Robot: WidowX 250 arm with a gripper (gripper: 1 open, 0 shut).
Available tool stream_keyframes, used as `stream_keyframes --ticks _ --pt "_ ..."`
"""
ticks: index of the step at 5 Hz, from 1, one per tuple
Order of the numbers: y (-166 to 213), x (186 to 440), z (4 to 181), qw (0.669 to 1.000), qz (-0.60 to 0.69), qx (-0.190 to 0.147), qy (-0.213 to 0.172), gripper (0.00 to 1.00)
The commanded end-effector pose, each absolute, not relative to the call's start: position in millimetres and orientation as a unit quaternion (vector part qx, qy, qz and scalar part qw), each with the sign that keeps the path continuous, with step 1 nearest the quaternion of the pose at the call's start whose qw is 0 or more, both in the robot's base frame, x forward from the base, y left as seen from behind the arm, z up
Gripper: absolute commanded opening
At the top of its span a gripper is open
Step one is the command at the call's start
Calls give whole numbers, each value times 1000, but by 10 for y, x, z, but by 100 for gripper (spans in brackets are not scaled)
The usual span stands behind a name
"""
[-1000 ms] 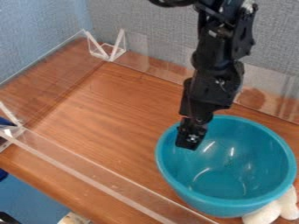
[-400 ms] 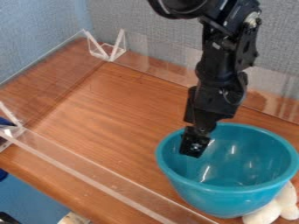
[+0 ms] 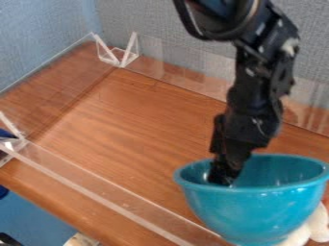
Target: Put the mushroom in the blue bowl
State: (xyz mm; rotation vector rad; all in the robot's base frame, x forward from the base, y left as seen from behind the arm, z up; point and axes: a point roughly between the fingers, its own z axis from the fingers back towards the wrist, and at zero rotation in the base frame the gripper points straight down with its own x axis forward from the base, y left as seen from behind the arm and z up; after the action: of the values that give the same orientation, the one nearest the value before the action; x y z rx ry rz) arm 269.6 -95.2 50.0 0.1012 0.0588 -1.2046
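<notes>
- Nearest us, at the lower right, lies the mushroom [image 3: 297, 235], on the bench and outside the bowl; we see it partly hidden by the bowl's side and cut by the picture's edge.
- We make it out as cream-white, smooth and lumpy, with rounded lobes (any peach tint is too faint for us to swear to), and far smaller than the bowl.
- Just beside it is the blue bowl [image 3: 253, 209], deep, glossy and teal-blue, with a thin rim. We see mostly its outer wall and only a narrow slice of the inside, so it looks tipped away from us.
- Above the bowl comes the dark hand [image 3: 224, 172], its fingertips at the left part of the rim, reaching down within the opening. We cannot tell whether it is open or closed, nor whether it grips the rim (the fingers are dark and blurred).
- Under all this we have the bench [image 3: 122, 125], orange-brown wood, with a clear strip [image 3: 110, 199] along its left side.
- Farther off, at the back left corner, stands a white angular bracket [image 3: 117, 51].
- Behind everything we see a grey speckled wall [image 3: 161, 19], with a bluish panel [image 3: 37, 38] to the left.
</notes>
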Motion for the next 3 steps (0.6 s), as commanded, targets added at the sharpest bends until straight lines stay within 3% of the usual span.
stream_keyframes --ticks 1,3 --pt "-995 2802 693 820 -567 73 17 0" --pt "-934 2867 930 815 -571 91 26 0"
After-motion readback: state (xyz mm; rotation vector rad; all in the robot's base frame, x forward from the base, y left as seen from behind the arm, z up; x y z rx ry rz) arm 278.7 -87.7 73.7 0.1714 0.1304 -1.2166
